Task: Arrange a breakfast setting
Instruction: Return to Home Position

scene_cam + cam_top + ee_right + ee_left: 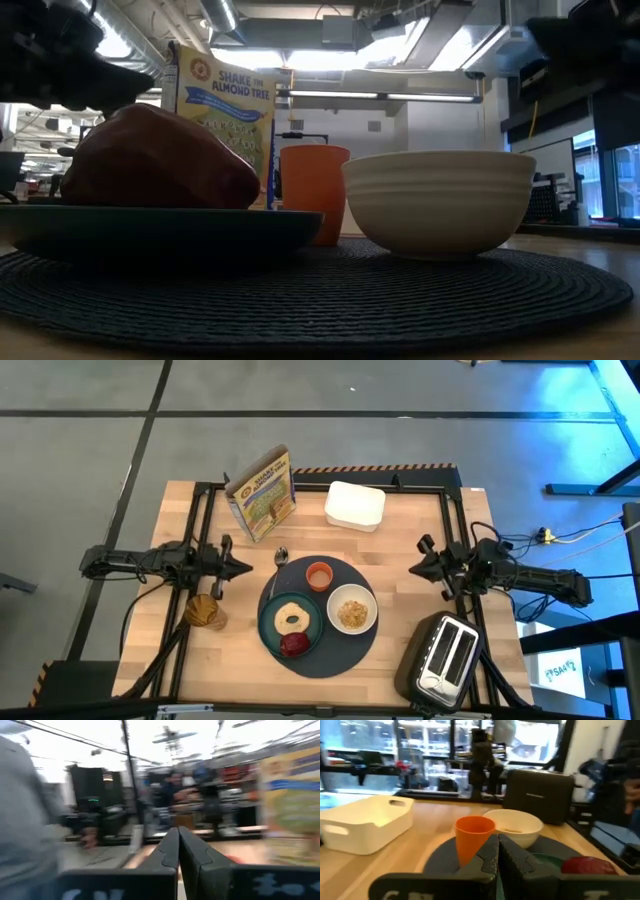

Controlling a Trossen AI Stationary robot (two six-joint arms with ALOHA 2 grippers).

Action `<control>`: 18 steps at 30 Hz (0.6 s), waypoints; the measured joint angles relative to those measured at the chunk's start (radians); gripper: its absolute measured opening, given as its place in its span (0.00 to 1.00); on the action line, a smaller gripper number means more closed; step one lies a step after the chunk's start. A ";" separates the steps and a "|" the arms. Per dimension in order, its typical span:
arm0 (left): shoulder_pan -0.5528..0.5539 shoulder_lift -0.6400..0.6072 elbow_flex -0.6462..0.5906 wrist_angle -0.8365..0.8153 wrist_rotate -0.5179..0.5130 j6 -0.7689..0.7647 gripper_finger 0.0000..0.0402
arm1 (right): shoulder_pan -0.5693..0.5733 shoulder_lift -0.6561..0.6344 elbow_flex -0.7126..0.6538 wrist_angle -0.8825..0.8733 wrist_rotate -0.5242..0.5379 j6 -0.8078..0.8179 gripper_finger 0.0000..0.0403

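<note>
The yellow cereal box [225, 110] stood toward the desk's far left corner, its front reading "SHAKE THE ALMOND TREE"; the smaller print below could not be read. The dark-grey mat [345, 650] lay at the middle of the desk's near edge. On its left part sat the teal plate [267, 625], carrying the ring-shaped bread [292, 618] and, on its near side, the dark red fruit [294, 644]. The white bowl [352, 592] sat on the mat's right part with cereal [352, 614] inside, and the small orange cup [319, 575] stood upright on the far part. The metal spoon [279, 565] lay at the mat's far left rim. Both arms were held raised and folded, reaching inward from the desk's left and right edges. The left gripper [248, 568] hung just left of the spoon, its fingers [487, 857] pressed together on nothing. The right gripper [413, 570] faced it from right of the mat, its fingers [170, 847] likewise closed and empty. A toaster [445, 655] occupied the near right corner.
</note>
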 joint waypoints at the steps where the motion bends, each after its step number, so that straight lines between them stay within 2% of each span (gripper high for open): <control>1: -0.001 0.003 0.000 -0.001 0.016 0.001 0.00 | 0.000 0.000 0.000 -0.004 0.043 -0.025 0.00; 4: 0.000 0.010 0.000 -0.002 0.018 0.007 0.00 | 0.000 0.021 0.000 0.000 0.119 -0.039 0.00; 8: 0.000 0.010 0.000 -0.002 0.012 0.029 0.00 | 0.012 0.067 0.000 0.050 0.126 -0.001 0.00; 13: 0.000 0.010 0.000 -0.002 0.016 0.043 0.00 | 0.135 0.163 0.000 0.159 0.151 0.002 0.00; 15: 0.000 0.010 0.000 -0.002 0.011 0.062 0.00 | 0.188 0.199 0.000 0.151 0.161 -0.001 0.00; 18: 0.007 0.010 0.000 0.000 0.005 0.063 0.00 | 0.235 0.206 0.000 0.142 0.119 -0.015 0.00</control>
